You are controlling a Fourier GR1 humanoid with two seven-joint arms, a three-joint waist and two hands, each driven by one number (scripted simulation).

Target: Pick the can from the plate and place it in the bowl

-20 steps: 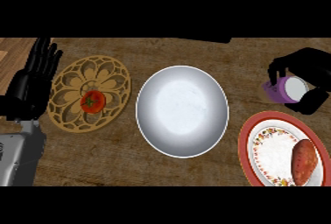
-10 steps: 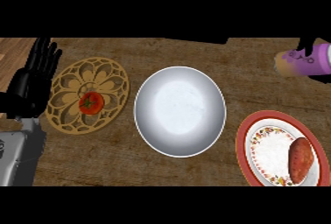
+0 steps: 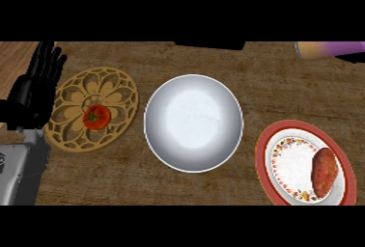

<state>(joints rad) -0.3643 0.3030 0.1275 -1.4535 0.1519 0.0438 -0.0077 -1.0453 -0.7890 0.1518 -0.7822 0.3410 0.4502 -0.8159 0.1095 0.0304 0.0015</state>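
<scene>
Bench of brown wood carries a wide white round bowl at its middle, with nothing in it. The small purple-and-tan can shows at the view's upper right edge, lengthwise and partly cut off. It is well apart from the bowl and off the red-rimmed patterned plate. The right hand is mostly out of view. The black left hand rests at the left edge, fingers straight, holding nothing. I judge the can light, stiff and smooth-walled, best clasped round its middle.

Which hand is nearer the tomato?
Left. The left hand rests open beside the carved wooden trivet holding the tomato, on its left; the right hand is mostly out of view.
</scene>
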